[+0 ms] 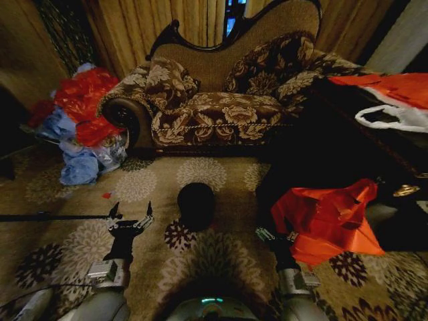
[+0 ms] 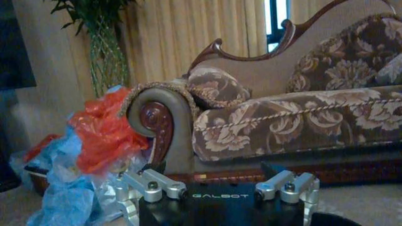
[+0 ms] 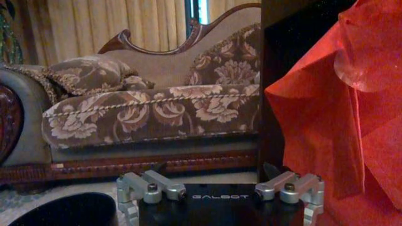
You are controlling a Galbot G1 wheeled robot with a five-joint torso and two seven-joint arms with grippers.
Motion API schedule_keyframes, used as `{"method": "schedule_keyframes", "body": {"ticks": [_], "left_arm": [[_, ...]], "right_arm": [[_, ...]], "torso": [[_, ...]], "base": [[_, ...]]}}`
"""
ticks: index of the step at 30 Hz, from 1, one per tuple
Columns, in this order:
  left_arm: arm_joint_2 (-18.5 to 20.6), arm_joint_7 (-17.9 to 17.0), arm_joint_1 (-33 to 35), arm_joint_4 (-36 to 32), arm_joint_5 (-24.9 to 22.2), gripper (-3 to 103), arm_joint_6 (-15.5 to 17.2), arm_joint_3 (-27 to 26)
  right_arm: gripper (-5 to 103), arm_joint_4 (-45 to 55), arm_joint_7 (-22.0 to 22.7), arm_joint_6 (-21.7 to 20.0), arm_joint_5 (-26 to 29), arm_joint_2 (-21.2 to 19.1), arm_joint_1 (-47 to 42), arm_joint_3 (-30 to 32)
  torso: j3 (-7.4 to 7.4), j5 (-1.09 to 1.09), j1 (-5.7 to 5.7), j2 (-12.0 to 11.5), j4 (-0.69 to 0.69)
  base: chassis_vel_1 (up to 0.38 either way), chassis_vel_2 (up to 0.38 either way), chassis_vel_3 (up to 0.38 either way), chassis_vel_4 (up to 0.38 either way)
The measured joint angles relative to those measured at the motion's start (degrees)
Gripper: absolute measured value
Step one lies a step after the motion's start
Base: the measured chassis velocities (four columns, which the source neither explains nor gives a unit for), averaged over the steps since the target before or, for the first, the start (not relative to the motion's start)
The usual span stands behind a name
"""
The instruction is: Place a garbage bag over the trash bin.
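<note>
The trash bin (image 1: 196,204), small, round and black, stands on the patterned carpet straight ahead between my two arms. Its rim also shows as the bin (image 3: 63,211) in the right wrist view. The garbage bag (image 1: 328,221), thin red plastic, hangs crumpled beside the dark side table to my right, and fills one side of the right wrist view as the bag (image 3: 339,113). My right gripper (image 1: 275,234) is open just left of the bag's lower corner, and I cannot tell if it touches. My left gripper (image 1: 132,214) is open and holds nothing, left of the bin.
A floral sofa (image 1: 221,110) stands behind the bin. A heap of red and blue bags (image 1: 83,124) lies by its left arm. The dark side table (image 1: 348,140) at right carries an orange-red bag (image 1: 394,87) and a white bag (image 1: 394,119). A thin dark rod (image 1: 53,217) lies at left.
</note>
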Motion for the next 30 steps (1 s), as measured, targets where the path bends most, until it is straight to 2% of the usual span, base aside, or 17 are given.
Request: {"method": "schedule_keyframes", "body": {"ticks": [9, 13, 15, 17, 18, 20, 26, 28, 29, 30], "left_arm": [[1.05, -1.53, -2.0, 0.59, -1.18, 100, 1.5, 0.21], [2.87, -1.59, -4.9, 1.09, -8.06, 100, 2.38, 1.61], [3.41, -1.59, -5.46, 1.12, -9.83, 100, 2.67, 2.06], [5.47, -1.79, -7.32, 1.05, -15.27, 100, 4.21, 3.36], [5.47, -1.79, -7.32, 1.05, -15.27, 100, 4.21, 3.36], [7.68, -2.38, -8.92, 0.76, -18.74, 100, 5.63, 3.8], [9.7, -2.66, -10.56, 1.17, -18.35, 100, 6.18, 3.59], [10.13, -2.89, -11.28, 1.2, -20.79, 100, 6.26, 4.26], [10.88, -3.42, -12.36, 0.88, -25.21, 100, 6.65, 5.91], [10.88, -3.42, -12.36, 0.88, -25.21, 100, 6.65, 5.91]], "right_arm": [[100, 0.43, -0.09, -0.64, 0.32, -0.16, -0.02, 1.71], [100, 0.7, -0.19, -0.86, 0.32, -0.31, -0.69, 2.57], [100, 0.66, -0.19, -0.86, 0.3, -0.28, -0.75, 2.74], [100, 0.19, -0.19, -0.81, 0.02, -0.14, -0.8, 3.22], [100, 0.19, -0.19, -0.81, 0.02, -0.14, -0.8, 3.22], [100, -0.17, -0.14, -0.8, -0.04, 0.14, -0.8, 3.42], [100, -0.87, -0.13, -0.76, -0.07, 0.48, -0.74, 3.36], [100, -1.27, -0.13, -0.76, -0.1, 0.52, -0.57, 3.25], [100, -1.66, -0.14, -0.76, -0.2, 0.54, -0.44, 3.14], [100, -1.66, -0.14, -0.76, -0.2, 0.54, -0.44, 3.14]], "torso": [[0.0, 0.0, 0.0, 0.0, 0.0], [0.0, 0.0, 0.0, 0.0, 0.0], [0.0, 0.0, 0.0, 0.0, 0.0], [0.0, 0.0, 0.0, 0.0, 0.0], [0.0, 0.0, 0.0, 0.0, 0.0], [0.0, 0.0, 0.0, 0.0, -0.01], [0.0, 0.0, 0.0, 0.0, 0.0], [0.0, 0.0, 0.0, 0.0, 0.01], [0.0, -0.01, 0.0, 0.0, 0.01], [0.0, -0.01, 0.0, 0.0, 0.01]], "base": [[0.0, 0.0, 0.0, 0.0], [0.0, 0.0, 0.0, 0.0], [0.0, 0.0, 0.0, 0.0], [0.0, 0.0, 0.0, 0.0], [0.0, 0.0, 0.0, 0.0], [0.0, 0.0, 0.0, 0.0], [0.0, 0.0, 0.0, 0.0], [0.0, 0.0, 0.0, 0.0], [0.0, 0.0, 0.0, 0.0], [0.0, 0.0, 0.0, 0.0]]}}
